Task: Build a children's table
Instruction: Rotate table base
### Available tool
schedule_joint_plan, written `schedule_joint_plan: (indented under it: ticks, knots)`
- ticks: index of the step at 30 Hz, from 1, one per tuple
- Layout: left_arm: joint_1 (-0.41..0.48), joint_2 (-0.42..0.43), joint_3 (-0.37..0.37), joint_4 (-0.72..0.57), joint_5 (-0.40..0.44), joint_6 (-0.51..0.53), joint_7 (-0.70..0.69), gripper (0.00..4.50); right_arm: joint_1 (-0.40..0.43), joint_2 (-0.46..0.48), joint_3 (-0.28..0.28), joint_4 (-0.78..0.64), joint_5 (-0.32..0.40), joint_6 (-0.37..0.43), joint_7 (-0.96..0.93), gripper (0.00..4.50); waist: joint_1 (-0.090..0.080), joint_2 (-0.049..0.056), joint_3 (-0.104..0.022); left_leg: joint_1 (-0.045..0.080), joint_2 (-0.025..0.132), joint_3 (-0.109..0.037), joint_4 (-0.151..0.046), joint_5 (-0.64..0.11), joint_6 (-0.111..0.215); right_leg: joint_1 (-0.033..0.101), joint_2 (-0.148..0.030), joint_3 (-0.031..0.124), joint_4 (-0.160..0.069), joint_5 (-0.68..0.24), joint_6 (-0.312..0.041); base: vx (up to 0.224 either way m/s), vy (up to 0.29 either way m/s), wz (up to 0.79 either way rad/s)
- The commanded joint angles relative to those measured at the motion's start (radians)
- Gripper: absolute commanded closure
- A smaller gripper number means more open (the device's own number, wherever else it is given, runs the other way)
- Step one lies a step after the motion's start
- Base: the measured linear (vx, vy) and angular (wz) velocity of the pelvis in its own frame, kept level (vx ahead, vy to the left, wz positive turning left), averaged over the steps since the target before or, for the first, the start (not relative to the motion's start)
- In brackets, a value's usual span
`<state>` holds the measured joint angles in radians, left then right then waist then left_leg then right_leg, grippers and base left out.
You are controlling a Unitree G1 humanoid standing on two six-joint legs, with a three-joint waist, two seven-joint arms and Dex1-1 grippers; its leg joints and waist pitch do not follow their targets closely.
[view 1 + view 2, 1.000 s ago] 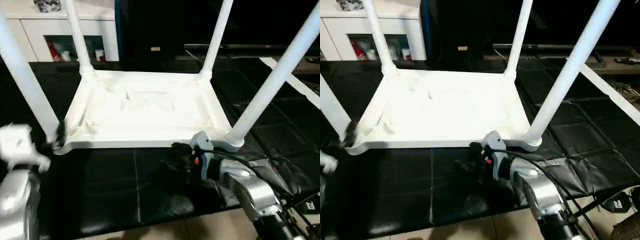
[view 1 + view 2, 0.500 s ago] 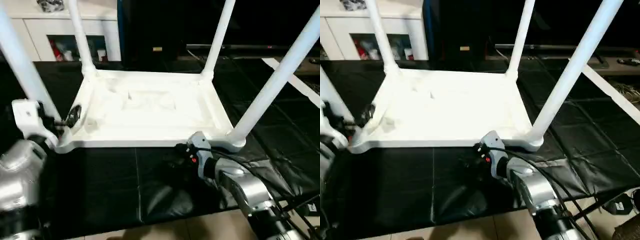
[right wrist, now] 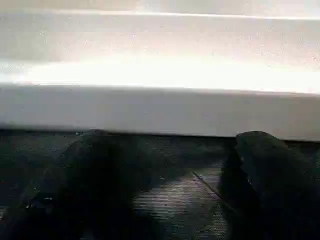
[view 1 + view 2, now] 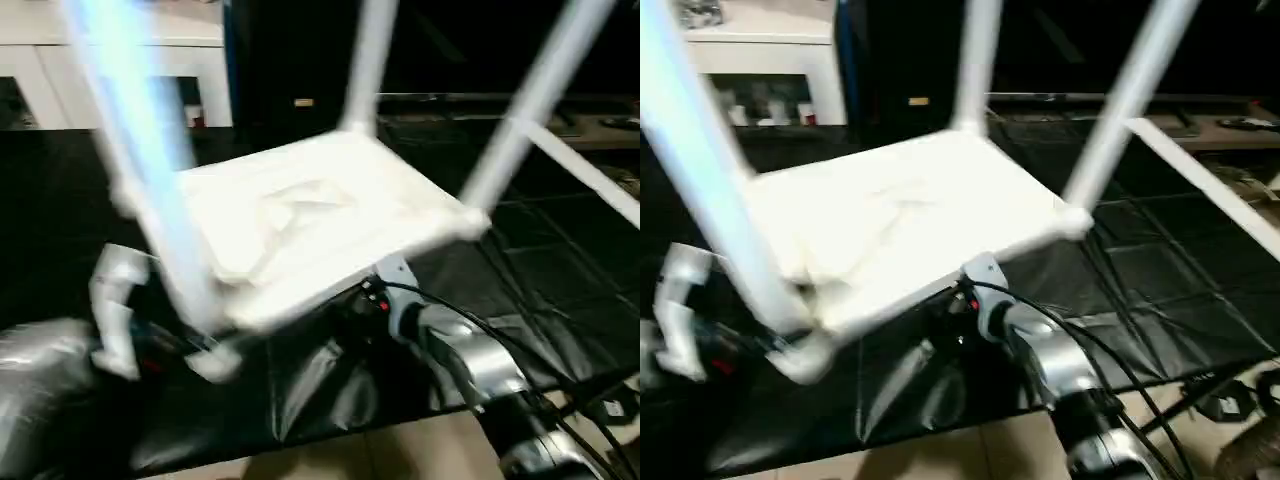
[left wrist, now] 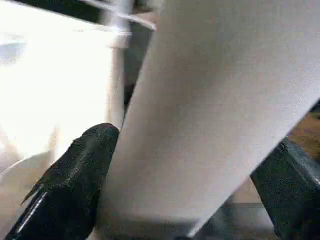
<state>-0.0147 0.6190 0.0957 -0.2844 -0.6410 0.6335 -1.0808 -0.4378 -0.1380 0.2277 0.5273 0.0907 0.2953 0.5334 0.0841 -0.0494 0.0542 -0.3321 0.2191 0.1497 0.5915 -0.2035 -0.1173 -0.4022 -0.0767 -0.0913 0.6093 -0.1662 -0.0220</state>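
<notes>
The children's table [image 4: 300, 220] lies upside down on the black cloth, turned at an angle with its near-left corner closest to me. White legs rise from its corners: the near-left leg [image 4: 150, 170], a far leg [image 4: 370, 60] and a right leg [image 4: 530, 110]. My left gripper [image 4: 200, 350] is open, and the near-left leg [image 5: 215, 115] stands between its black fingers [image 5: 75, 185] close to the socket. Open as well, my right gripper [image 4: 355, 300] sits low at the tabletop's near edge, its fingers [image 3: 85, 175] on the cloth just under the white rim [image 3: 160, 110].
Black cloth [image 4: 560, 270] covers the work surface. A white cabinet [image 4: 40, 70] stands at the back left, and a white strip [image 4: 590, 180] lies at the right. Black cables [image 4: 470, 310] run along my right forearm. Bare floor [image 4: 400, 450] shows at the near edge.
The table has swung round, its near-left corner coming toward me and its right side going away. My left gripper has come in around the near-left leg. The right gripper stays at the near edge.
</notes>
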Motion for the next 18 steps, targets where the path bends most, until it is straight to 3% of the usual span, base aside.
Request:
schedule_joint_plan:
  ticks: [1, 4, 5, 11, 18]
  knots:
    - [-0.019, -0.029, -0.052, -0.067, -0.045, 0.036, 0.015, 0.03, -0.039, 0.021, 0.018, 0.026, -0.009, -0.030, 0.003, 0.00, -0.001, 0.015, -0.044, -0.014, 0.009, 0.003, -0.092, -0.329, -0.030, 0.043, -0.061, 0.050, -0.087, -0.507, -0.094, 0.000, 0.000, 0.00]
    - [-0.044, -0.083, -0.089, -0.099, -0.065, 0.060, 0.054, 0.03, -0.063, 0.043, 0.034, 0.059, -0.020, -0.047, 0.011, 0.00, -0.007, 0.012, -0.046, -0.012, 0.006, 0.005, -0.089, -0.314, -0.030, 0.041, -0.058, 0.050, -0.086, -0.489, -0.090, 0.000, 0.000, 0.00]
    - [-0.066, -0.122, -0.112, -0.112, -0.088, 0.084, 0.081, 0.03, -0.080, 0.059, 0.042, 0.090, -0.028, -0.063, 0.014, 0.00, -0.008, 0.005, -0.047, -0.012, 0.005, 0.008, -0.085, -0.304, -0.031, 0.039, -0.057, 0.050, -0.087, -0.487, -0.089, 0.000, 0.000, 0.00]
    - [-0.122, -0.256, -0.180, -0.138, -0.152, 0.128, 0.163, 0.03, -0.126, 0.109, 0.056, 0.187, -0.055, -0.122, 0.019, 0.00, -0.026, -0.001, -0.049, -0.016, 0.006, 0.006, -0.084, -0.309, -0.035, 0.043, -0.053, 0.046, -0.086, -0.470, -0.086, 0.000, 0.000, 0.00]
    - [-0.190, -0.404, -0.275, -0.094, -0.097, 0.107, 0.227, 0.03, -0.145, 0.148, 0.062, 0.245, -0.064, -0.165, 0.041, 0.00, -0.039, -0.009, -0.048, -0.015, 0.004, 0.005, -0.080, -0.336, -0.026, 0.038, -0.052, 0.041, -0.098, -0.526, -0.059, 0.000, 0.000, 0.00]
